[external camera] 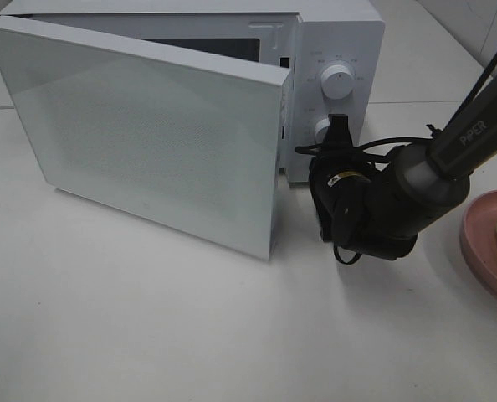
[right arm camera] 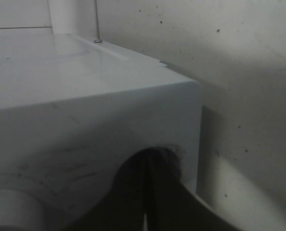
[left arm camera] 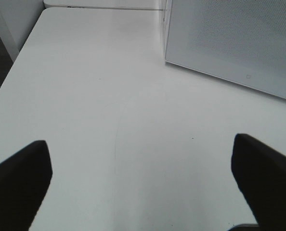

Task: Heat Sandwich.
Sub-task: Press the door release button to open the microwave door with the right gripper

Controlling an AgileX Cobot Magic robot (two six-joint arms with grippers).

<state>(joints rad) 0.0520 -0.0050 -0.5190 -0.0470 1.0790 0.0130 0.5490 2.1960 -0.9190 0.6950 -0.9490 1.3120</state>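
right arm link (external camera: 462, 146): dark grey tube with a matt finish
marking (external camera: 474, 136): white "PiPER" lettering along the link
wrist housing (external camera: 382, 213): bulky, rounded and black, with a lighter grey collar where the link joins it
label (external camera: 346, 177): small yellow sticker on the black housing
cables (external camera: 353, 149): thin, black, looped around the wrist
right gripper (external camera: 339, 126): slim black fingers (right arm camera: 128, 183), smooth, with a thin pale seam between them
left gripper (left arm camera: 139, 144): two broad matt black fingers (left arm camera: 18, 183) with blunt tips
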